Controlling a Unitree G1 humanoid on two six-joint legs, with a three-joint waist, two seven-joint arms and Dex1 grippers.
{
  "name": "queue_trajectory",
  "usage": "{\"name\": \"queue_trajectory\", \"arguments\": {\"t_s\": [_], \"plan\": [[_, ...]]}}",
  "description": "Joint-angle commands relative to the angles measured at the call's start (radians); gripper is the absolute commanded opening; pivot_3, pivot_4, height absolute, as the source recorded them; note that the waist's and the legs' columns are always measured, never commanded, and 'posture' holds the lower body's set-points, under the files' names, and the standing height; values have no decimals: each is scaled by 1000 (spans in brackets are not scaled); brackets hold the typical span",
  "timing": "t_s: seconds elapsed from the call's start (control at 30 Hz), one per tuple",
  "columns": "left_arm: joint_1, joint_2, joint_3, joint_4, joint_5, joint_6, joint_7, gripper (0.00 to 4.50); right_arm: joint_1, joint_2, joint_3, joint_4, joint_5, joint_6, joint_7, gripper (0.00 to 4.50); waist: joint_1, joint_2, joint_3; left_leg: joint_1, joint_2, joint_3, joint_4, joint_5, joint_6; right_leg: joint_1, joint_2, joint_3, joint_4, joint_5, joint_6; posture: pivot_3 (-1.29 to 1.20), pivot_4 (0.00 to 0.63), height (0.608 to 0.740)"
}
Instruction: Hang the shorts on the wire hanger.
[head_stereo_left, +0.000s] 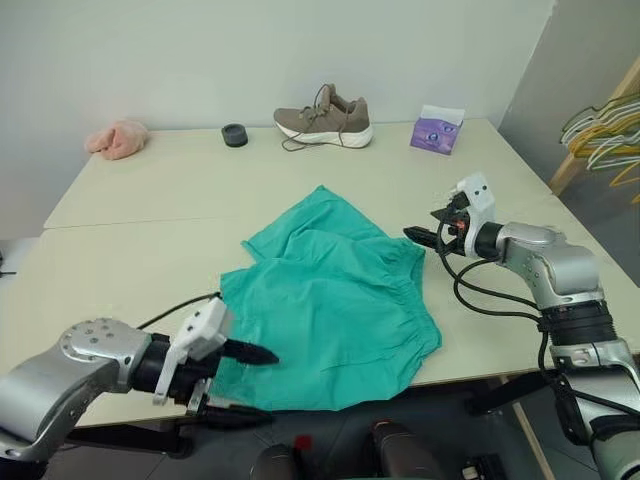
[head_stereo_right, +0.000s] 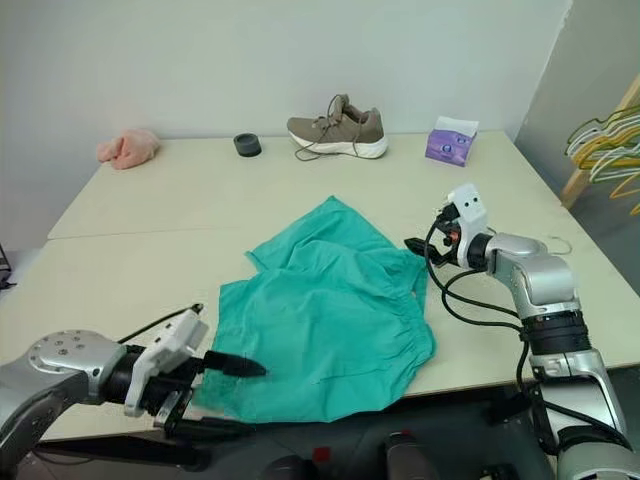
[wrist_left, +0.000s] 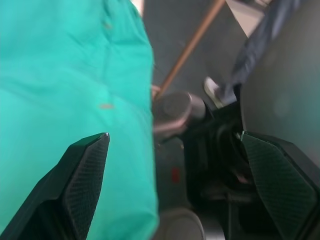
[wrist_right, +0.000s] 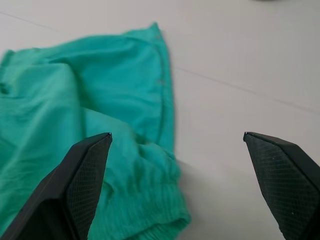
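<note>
The shorts (head_stereo_left: 335, 305) lay flat mid-table, empty-handed grippers flanking them: left gripper (head_stereo_left: 248, 385) at their seven o'clock, right gripper (head_stereo_left: 428, 232) at two o'clock, both spread wide.

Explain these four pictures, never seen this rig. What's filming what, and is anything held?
It is a humanoid robot with two arms. Two pictures come from its head, looking down over a table; the other two come from a camera on each wrist, looking along the black fingers. Green shorts lie flat, part over the near edge. At the back: a shoe, a pink cloth, a black disc, a tissue pack. The left gripper and right gripper are open and hold nothing.
</note>
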Motion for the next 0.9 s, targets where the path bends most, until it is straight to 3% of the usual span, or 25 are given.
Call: {"name": "queue_trajectory", "arguments": {"t_s": [0.03,0.2,0.37,0.67,0.77,0.83,0.9], "plan": [[-37,-3,27,-24,-18,-11,3,4479,-44,-16,54,108,-119,-167,13,4500,2,0,0,-1,0,0,0,0,0,0,0,0,0,0,0,-108,85,740],[-134,-57,63,-63,-162,88,90,4479,-29,-38,122,143,-176,-212,144,4500,2,0,0,-2,0,0,1,0,0,-1,0,0,0,1,1,-97,85,740],[-187,-63,66,-72,-208,129,132,4479,-9,-31,150,167,-218,-222,185,4500,-1,0,0,-2,0,-1,1,0,0,-2,1,0,0,1,1,-95,84,740],[-245,-88,39,-52,-211,144,176,4479,-145,53,174,449,-415,-583,-82,4500,-6,0,0,-1,-1,0,3,1,0,-1,1,1,1,2,3,-97,79,740],[-241,-108,35,-43,-197,132,183,4479,-172,57,155,474,-428,-662,-104,4500,-10,0,0,-2,-1,-1,2,1,-1,-1,1,1,1,2,2,-100,76,740],[-241,-119,33,-33,-184,121,187,4479,-163,48,143,447,-406,-676,-50,4500,-10,0,0,-2,-1,-1,2,1,-1,-1,1,1,0,3,1,-101,74,740],[-255,-147,29,-20,-181,115,211,4479,-109,10,151,325,-366,-625,99,4500,-8,0,0,-3,0,-1,2,1,-1,-1,1,1,0,3,1,-109,73,740]]}}
